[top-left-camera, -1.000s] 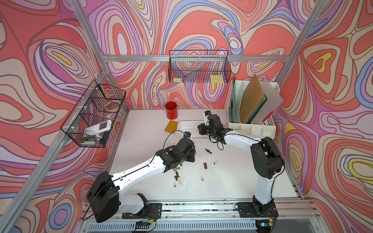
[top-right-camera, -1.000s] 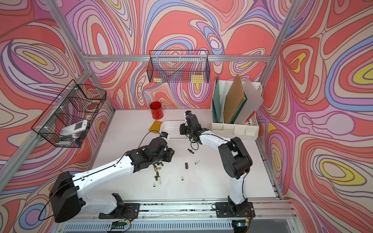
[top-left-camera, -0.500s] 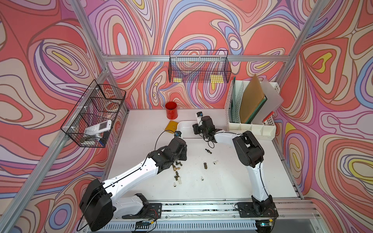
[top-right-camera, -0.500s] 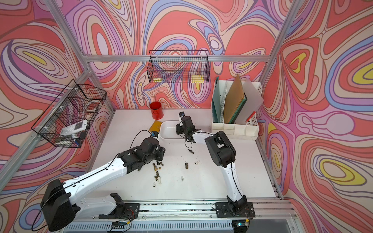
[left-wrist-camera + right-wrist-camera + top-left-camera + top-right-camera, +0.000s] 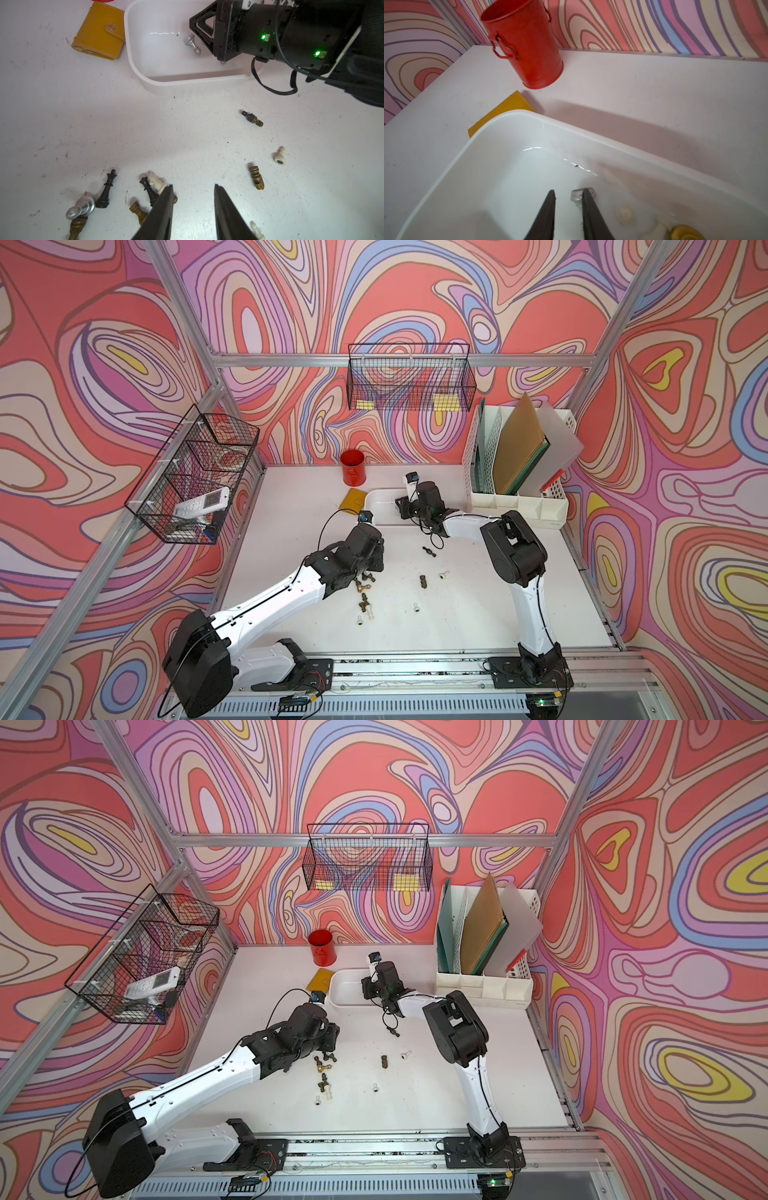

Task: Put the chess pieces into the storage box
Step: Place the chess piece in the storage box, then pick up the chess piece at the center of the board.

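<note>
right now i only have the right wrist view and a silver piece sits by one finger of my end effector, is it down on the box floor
Observer: Yes, the left wrist view shows the silver piece lying on its side on the floor of the box.
Operator: how many are left outside
Observer: At least ten chess pieces lie on the table, most of them clustered near the left arm.
Operator: is the left arm in my way
Observer: No, the left end effector is open and empty at that cluster, apart from the box.
</note>
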You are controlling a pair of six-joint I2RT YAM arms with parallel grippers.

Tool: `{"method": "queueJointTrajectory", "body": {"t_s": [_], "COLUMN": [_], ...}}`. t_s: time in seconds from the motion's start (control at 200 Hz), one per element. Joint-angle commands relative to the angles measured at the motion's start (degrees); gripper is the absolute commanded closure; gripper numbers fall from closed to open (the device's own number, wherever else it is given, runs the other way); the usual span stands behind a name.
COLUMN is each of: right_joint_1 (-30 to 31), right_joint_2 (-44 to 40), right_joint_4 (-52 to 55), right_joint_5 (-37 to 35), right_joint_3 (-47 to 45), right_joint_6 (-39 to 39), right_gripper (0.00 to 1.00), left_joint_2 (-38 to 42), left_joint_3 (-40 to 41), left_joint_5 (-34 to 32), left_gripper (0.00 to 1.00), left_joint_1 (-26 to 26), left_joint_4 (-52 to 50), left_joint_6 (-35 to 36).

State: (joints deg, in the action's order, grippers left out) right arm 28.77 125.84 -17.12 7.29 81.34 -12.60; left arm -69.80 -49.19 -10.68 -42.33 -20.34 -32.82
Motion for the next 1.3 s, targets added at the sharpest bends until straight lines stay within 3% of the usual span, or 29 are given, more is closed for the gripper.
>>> {"method": "queueJointTrajectory", "body": {"t_s": [0.0, 0.165, 0.376, 0.601, 0.806, 1.297], "right_joint_1": [-0.36, -0.27, -0.37, -0.91, -2.00, -2.32], "right_joint_2": [-5.91, -11.19, -22.21, -36.62, -47.62, -51.76], "right_joint_4": [-0.81, 4.40, 15.92, 22.66, 23.01, 24.40], "right_joint_5": [2.02, 2.79, -6.25, -15.36, -20.02, -22.83], "right_joint_3": [-0.15, -0.52, -6.45, -17.11, -25.50, -27.89], "right_joint_6": [-1.00, -2.52, -6.82, -6.83, -6.06, -3.69], "right_gripper": [0.75, 0.75, 0.73, 0.72, 0.72, 0.72], "left_joint_2": [1.16, -0.05, -5.42, -15.94, -23.05, -35.50], "left_joint_3": [0.68, -0.41, -1.70, -6.99, -10.90, -18.47], "left_joint_5": [0.69, 5.73, 12.98, 10.99, 11.79, 10.53], "left_gripper": [0.62, 0.60, 0.59, 0.55, 0.53, 0.53], "left_joint_1": [0.36, 0.38, -0.78, -7.80, -10.62, -13.56], "left_joint_4": [-0.99, -1.92, -0.03, 2.35, 4.78, 0.05], "left_joint_6": [0.60, 2.52, -3.33, -6.92, -8.23, -5.46]}}
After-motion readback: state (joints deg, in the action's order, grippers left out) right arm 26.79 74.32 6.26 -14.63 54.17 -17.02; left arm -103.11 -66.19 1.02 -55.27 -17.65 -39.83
